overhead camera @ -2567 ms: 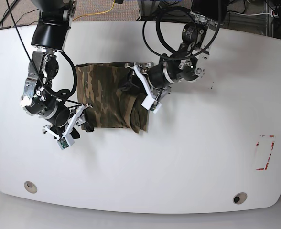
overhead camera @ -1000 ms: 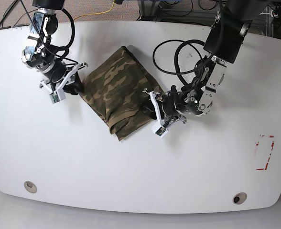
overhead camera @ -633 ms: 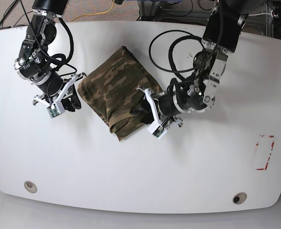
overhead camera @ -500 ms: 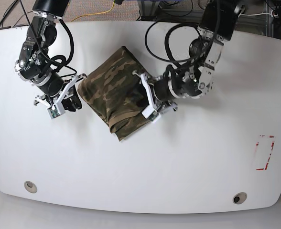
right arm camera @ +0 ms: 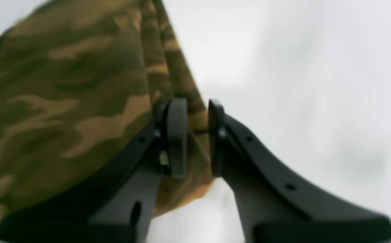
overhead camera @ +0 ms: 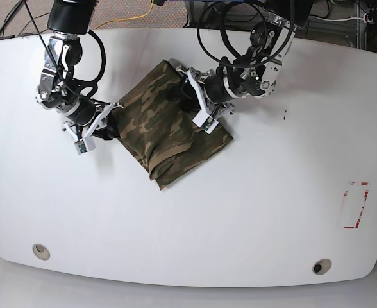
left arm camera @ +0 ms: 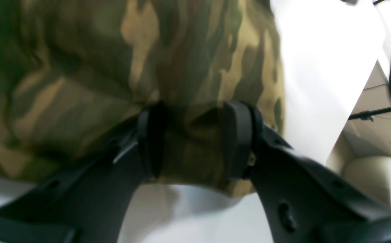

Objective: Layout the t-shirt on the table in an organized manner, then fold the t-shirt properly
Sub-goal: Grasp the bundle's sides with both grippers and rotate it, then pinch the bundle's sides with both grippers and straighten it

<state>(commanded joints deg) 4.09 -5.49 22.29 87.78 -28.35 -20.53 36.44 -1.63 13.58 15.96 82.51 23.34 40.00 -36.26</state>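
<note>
The camouflage t-shirt lies as a folded bundle, turned diagonally, on the white table left of centre. My left gripper sits at the bundle's upper right edge. In the left wrist view the left gripper has its black fingers apart, over the t-shirt. My right gripper is at the bundle's left edge. The right wrist view shows the right gripper pinching the hem of the t-shirt, its fingers nearly together, over the table.
A red tape outline marks the table's right side. Two round grommet holes sit near the front edge. Black cables loop above the left arm at the table's far edge.
The left gripper has moved up along the shirt's right side toward the far edge. The right gripper has closed in onto the shirt's left edge. The shirt's lower right corner now spreads farther right.
</note>
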